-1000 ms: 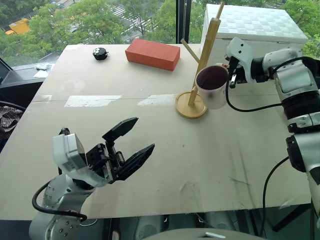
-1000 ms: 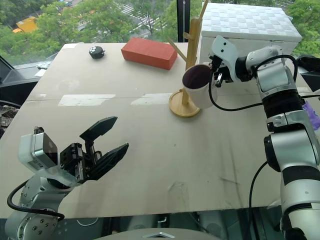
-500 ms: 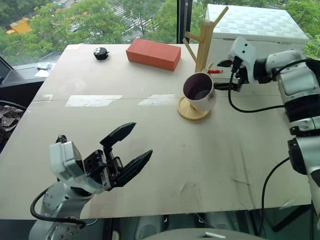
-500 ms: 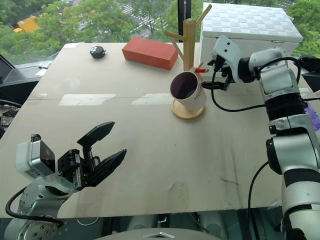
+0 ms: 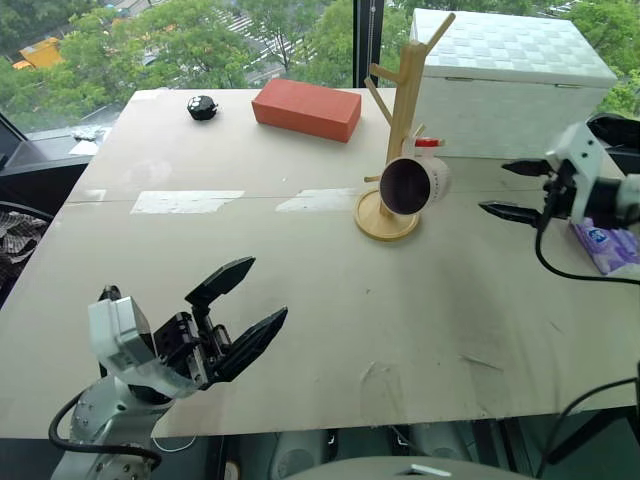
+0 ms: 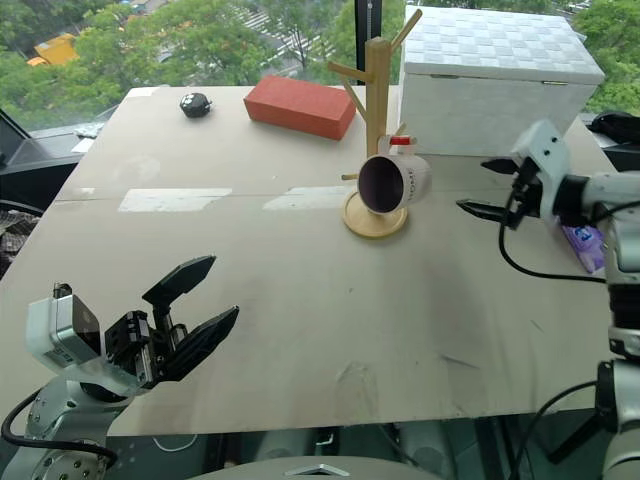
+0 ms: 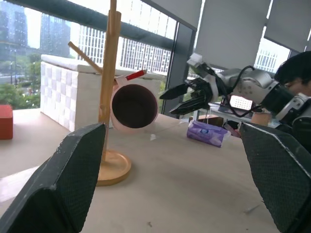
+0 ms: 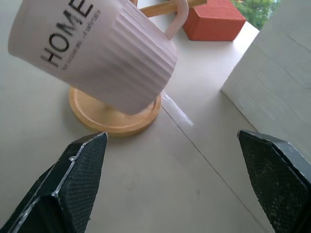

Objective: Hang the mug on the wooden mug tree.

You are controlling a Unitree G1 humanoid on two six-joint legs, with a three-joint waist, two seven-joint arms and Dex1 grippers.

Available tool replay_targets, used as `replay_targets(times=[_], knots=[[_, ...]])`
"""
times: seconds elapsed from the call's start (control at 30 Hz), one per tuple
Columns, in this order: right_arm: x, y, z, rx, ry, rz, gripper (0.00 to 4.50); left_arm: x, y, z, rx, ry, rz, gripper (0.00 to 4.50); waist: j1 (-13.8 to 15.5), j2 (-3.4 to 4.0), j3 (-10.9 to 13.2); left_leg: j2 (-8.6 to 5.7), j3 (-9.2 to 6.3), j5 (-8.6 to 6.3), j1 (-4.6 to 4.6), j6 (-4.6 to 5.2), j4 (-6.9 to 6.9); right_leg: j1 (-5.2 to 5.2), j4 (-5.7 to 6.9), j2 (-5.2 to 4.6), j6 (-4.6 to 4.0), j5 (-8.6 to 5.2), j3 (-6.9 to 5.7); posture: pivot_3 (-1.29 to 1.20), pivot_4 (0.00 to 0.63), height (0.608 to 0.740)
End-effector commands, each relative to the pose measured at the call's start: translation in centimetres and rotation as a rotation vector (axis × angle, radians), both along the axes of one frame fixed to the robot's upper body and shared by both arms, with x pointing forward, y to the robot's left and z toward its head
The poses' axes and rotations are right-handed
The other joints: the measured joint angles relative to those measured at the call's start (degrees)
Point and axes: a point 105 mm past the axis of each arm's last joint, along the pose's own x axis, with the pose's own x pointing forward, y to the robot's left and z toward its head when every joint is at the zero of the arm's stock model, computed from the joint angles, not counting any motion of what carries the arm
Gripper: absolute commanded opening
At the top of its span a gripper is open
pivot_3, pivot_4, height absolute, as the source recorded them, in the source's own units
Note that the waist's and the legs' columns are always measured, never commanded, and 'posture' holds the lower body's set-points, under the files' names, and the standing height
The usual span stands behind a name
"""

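Jaws spread, well apart from mug (image 5: 412, 184).

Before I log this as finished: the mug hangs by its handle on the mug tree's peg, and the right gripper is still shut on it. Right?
Not quite. The mug does hang on the wooden mug tree, but the right gripper is open and well clear of it, as the left eye view shows.

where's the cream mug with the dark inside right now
The cream-white ceramic mug hangs tilted by its handle on the light-wood mug tree, above its round base, left of the open right gripper.
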Motion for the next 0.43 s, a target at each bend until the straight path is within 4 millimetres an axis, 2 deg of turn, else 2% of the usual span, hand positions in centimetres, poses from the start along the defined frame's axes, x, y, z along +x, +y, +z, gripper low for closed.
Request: replay_targets(times=[0.03,0.23,0.33,0.43], knots=[[-2.5,-1.7,1.1,-0.007,-0.059,-0.04,4.36,0.3,1.2,-0.4,0.044,0.004,0.08,4.5,0.17,0.0,0.0,0.0,0.0,0.0,-0.01,0.0,0.0,0.0,0.0,0.0,0.0,0.0,0.0,0.0,0.15,0.74],[-6.7,-4.1,-1.9,0.025,0.001,-0.137,4.36,2.5,2.7,-2.5,0.162,0.145,0.235,4.5,1.1,-0.01,-0.01,0.0,-0.02,-0.01,0.02,0.01,0.01,0.02,-0.01,0.04,0.13,-0.07,0.01,0.0,0.15,0.74],[-7.9,-4.5,-3.4,0.037,0.013,-0.176,4.36,3.1,3.0,-3.3,0.221,0.176,0.27,4.5,1.03,-0.05,-0.03,0.02,-0.03,-0.01,0.1,0.0,0.02,0.08,-0.02,0.04,0.24,-0.13,0.02,0.0,0.15,0.74],[-8.6,-4.5,-4.5,0.054,0.023,-0.206,4.36,3.2,2.8,-3.6,0.237,0.22,0.232,4.5,1.01,-0.06,-0.04,0.07,-0.03,-0.02,0.12,-0.01,0.03,0.09,-0.02,0.0,0.24,-0.14,0.03,0.0,0.15,0.74]])
